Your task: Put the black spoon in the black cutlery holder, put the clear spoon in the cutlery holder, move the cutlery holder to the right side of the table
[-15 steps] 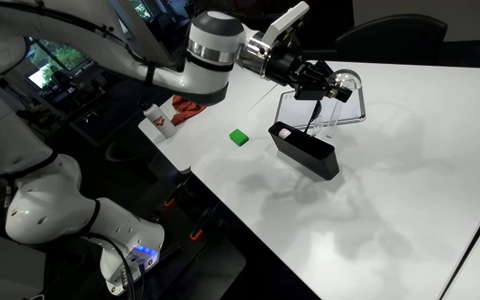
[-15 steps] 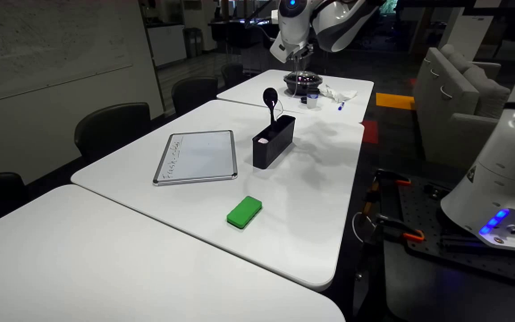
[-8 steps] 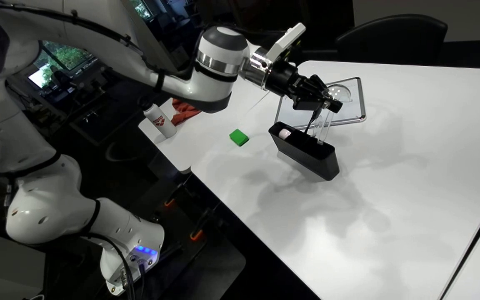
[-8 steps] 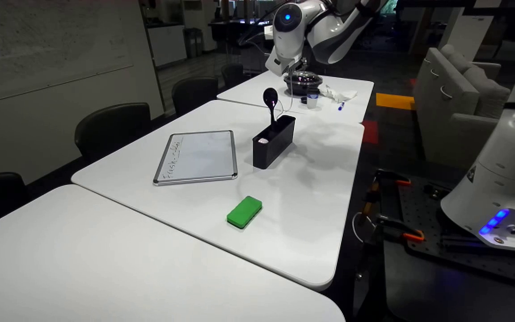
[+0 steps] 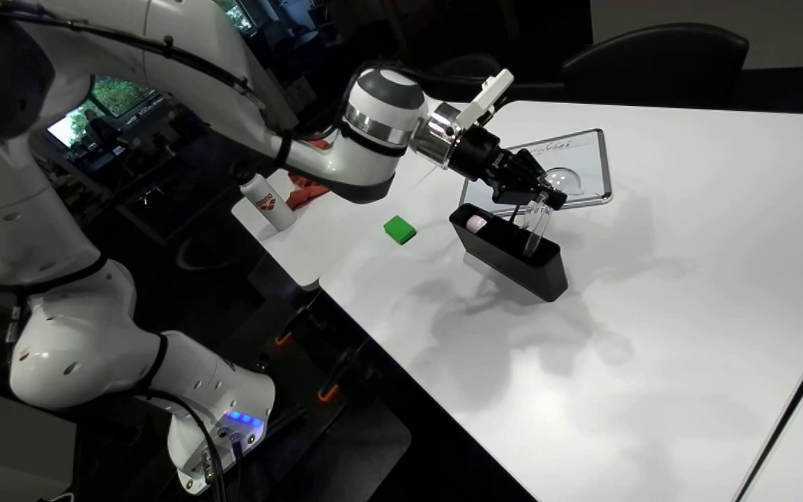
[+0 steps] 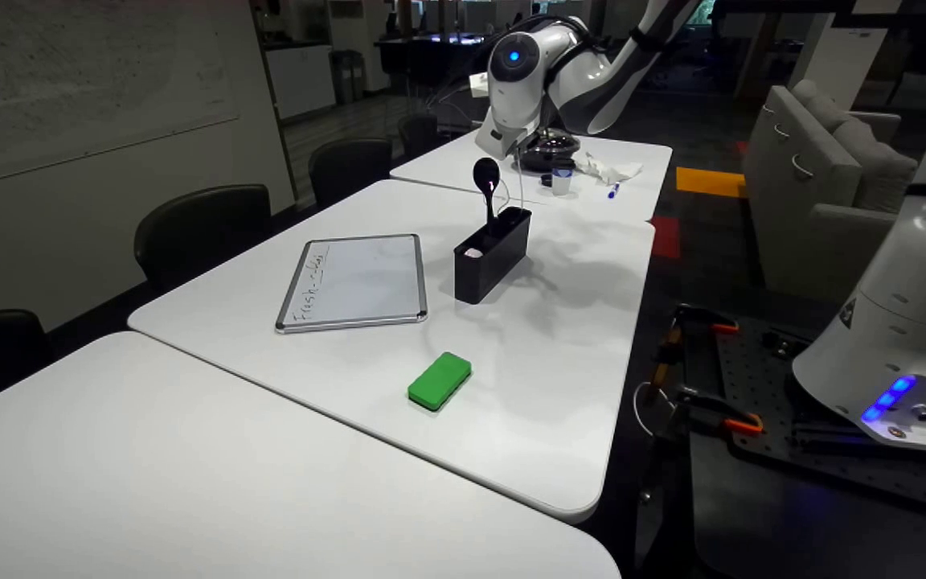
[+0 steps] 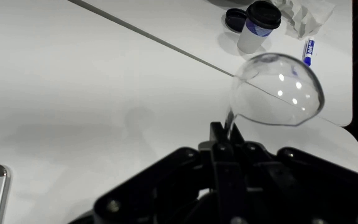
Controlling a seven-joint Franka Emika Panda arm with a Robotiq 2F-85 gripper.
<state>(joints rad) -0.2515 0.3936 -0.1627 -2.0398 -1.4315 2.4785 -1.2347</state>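
The claw grips the clear spoon, handle down at the mouth of the holder; lower well inside before letting go.

The black spoon and black holder match, the clear spoon is colourless, the wrist view's two-o'clock marker blue-and-white.

In an exterior view we see the white arm reach from left to right. Its foot, near and left, has little blue lights. The wrist tips down to the right. In the wrist view, the black gripper has its two fingers pinched close together.
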